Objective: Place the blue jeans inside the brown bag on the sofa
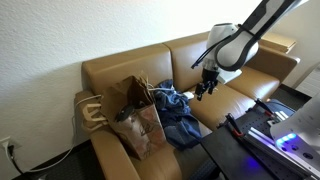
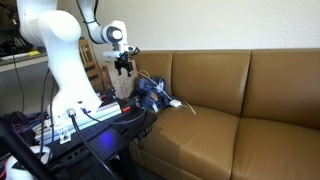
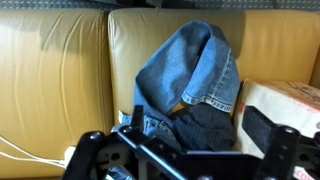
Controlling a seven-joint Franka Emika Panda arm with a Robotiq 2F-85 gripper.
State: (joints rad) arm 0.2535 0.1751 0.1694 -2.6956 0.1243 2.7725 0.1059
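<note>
Far left on the tan leather sofa (image 1: 180,55): brown paper bag (image 1: 135,115), upright, mouth open, handles hanging over its left side. Just right of it, pressed against its side and outside it: blue jeans (image 1: 178,118), heaped on the seat cushion. Further right, Robotiq gripper (image 1: 204,92) hanging above the seat, near the jeans but clear of them. In the wrist view, from left: bare cushion, then the jeans (image 3: 190,65) draped in a hump, seen past fingers (image 3: 88,150) spread wide with nothing between them.
</note>
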